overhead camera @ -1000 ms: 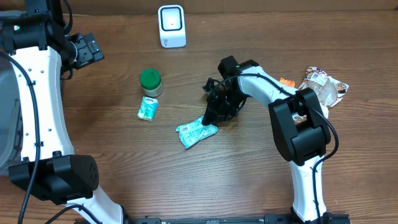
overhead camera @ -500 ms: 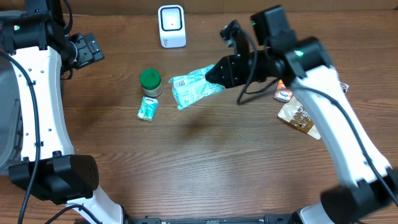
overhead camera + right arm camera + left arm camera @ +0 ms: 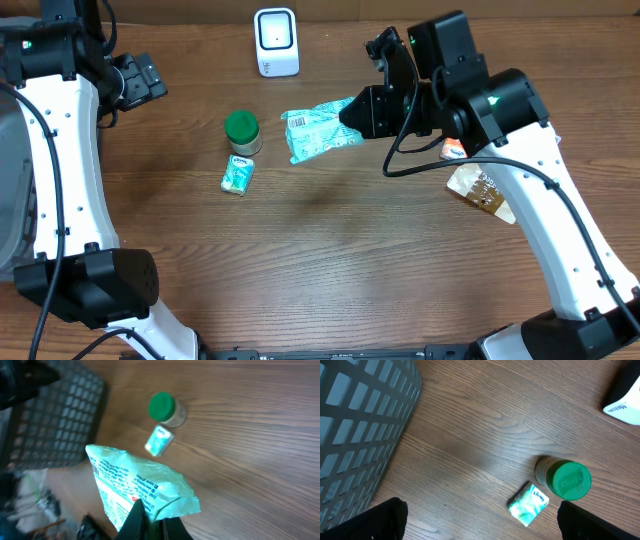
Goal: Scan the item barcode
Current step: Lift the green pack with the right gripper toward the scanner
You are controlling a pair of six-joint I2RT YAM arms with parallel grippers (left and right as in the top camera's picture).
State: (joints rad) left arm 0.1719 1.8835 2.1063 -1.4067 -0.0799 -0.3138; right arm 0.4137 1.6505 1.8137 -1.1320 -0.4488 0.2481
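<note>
**Q:** Overhead view: what can be read, and where is the item?

**A:** The green pouch (image 3: 320, 130) hangs just right of centre, at about 5 o'clock from the white scanner (image 3: 276, 42), which stands at 12 o'clock on the table (image 3: 330, 270). A white barcode label (image 3: 297, 125) shows near the pouch's left end, but its print is too small to read. The right arm arches in from 5 o'clock, and the right gripper (image 3: 350, 117) is pinched tight on the pouch's right edge. The left gripper (image 3: 140, 80) sits idle at 10 o'clock. A green-lidded jar (image 3: 241, 130) and a tissue pack (image 3: 238, 174) lie at 9 o'clock from the pouch. A brown packet (image 3: 482, 188) lies at 3 o'clock.

**Q:** Left wrist view?

**A:** The tissue pack (image 3: 529, 505) reads "Kleenex", just beside the jar (image 3: 563, 480). The writing on the scanner's corner (image 3: 625, 400) is blurred. The left gripper (image 3: 480, 525) has its fingers (image 3: 385, 520) spread wide, holding nothing. A grey basket (image 3: 360, 420) fills 10 o'clock.

**Q:** Right wrist view?

**A:** The right gripper (image 3: 147, 517) clamps the pouch (image 3: 140, 485) at 6 o'clock. The pouch's blue print is illegible. The pouch is held clear of the table, with the jar (image 3: 165, 409) and the tissue pack (image 3: 160, 441) at 12 o'clock.
</note>
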